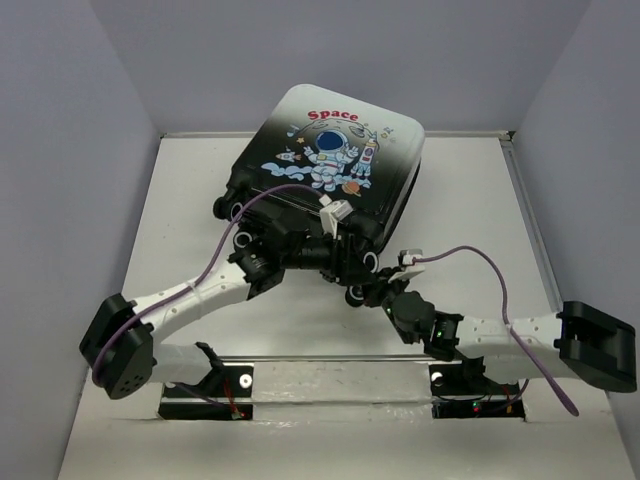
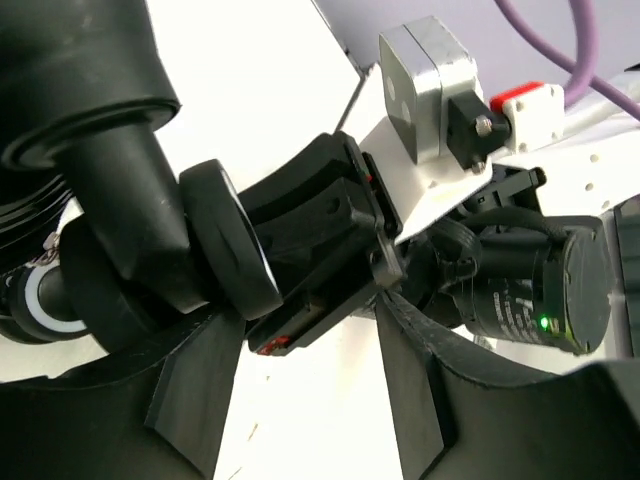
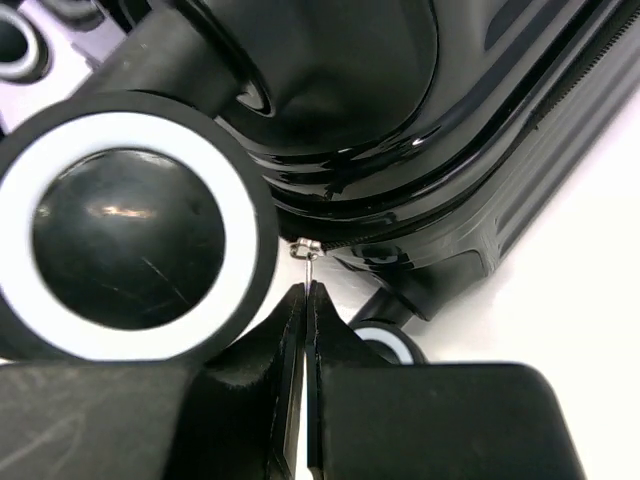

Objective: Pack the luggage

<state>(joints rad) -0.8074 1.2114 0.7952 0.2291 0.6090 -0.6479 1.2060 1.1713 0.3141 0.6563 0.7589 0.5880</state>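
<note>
One luggage (image 1: 335,150) at twelve o'clock: black-to-white shell, astronaut, red "Space". Two hands at its six o'clock edge: left hand (image 2: 305,325) open, right hand (image 3: 305,295) closed at a zipper pull (image 3: 306,250).

luggage (image 1: 340,150): glossy hard shell | zip pull (image 3: 307,255): thin metal | table (image 1: 200,190): matt white | right fingers (image 3: 240,400): matt black

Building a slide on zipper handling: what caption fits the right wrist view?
Right gripper pinches the luggage zipper pull beside a white-ringed wheel.
</note>
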